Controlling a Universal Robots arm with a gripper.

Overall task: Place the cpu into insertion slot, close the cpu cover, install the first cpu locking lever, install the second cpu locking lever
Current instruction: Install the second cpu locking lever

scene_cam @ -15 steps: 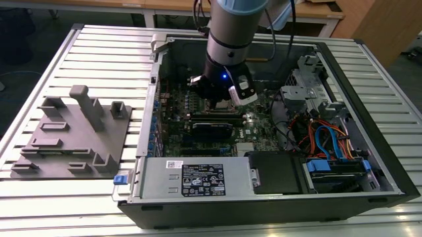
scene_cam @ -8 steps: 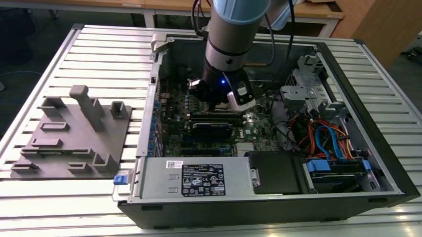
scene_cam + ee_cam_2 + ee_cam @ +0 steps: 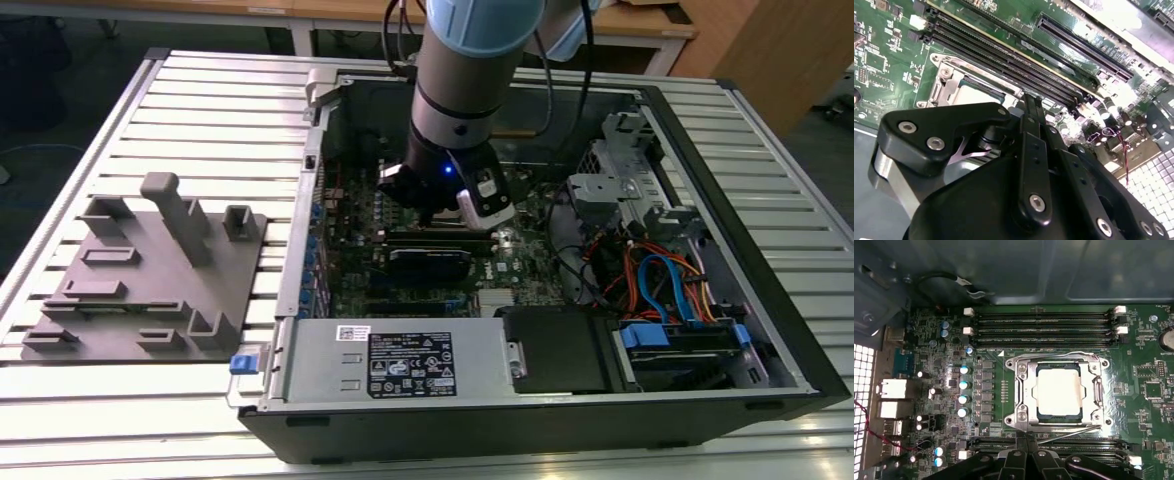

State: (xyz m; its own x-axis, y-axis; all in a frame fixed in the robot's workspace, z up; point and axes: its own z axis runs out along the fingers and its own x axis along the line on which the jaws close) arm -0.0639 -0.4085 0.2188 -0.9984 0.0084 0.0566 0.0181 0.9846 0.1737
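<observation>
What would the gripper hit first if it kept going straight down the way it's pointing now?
Most likely the edge of the cpu cover, which lies shut over the cpu in the insertion slot, or one of the thin lever rods beside it. The gripper points at the socket's near edge; depth is unclear.

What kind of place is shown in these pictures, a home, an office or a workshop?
Most likely a robotics lab or test workshop. An open black computer case lies on a slatted metal table, beside a grey plastic fixture plate, with wooden desks behind.
</observation>
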